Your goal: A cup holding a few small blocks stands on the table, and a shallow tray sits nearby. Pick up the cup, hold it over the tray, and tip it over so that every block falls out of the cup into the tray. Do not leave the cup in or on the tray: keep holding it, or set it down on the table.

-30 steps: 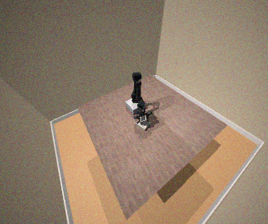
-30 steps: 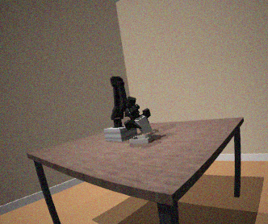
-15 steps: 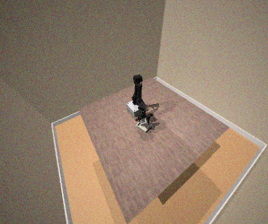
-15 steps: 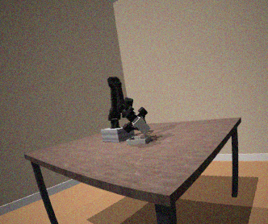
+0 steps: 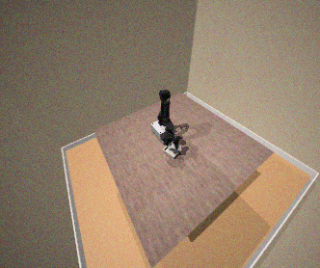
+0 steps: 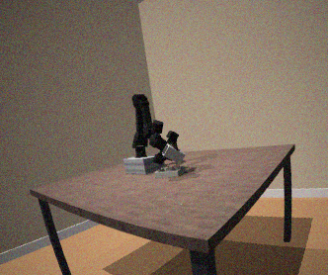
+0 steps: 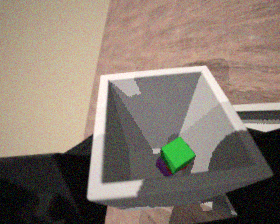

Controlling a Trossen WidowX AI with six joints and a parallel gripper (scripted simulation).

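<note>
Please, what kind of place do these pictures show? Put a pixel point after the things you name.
It looks like a bare indoor room used for robot work, perhaps a test area: a small black arm [image 5: 164, 108] [image 6: 143, 119] stands on a table [image 5: 141, 178] [image 6: 144, 203], with plain walls [image 5: 256, 77] [image 6: 243, 79] and an orange floor [image 5: 97, 207] [image 6: 258, 208] around it.
</note>
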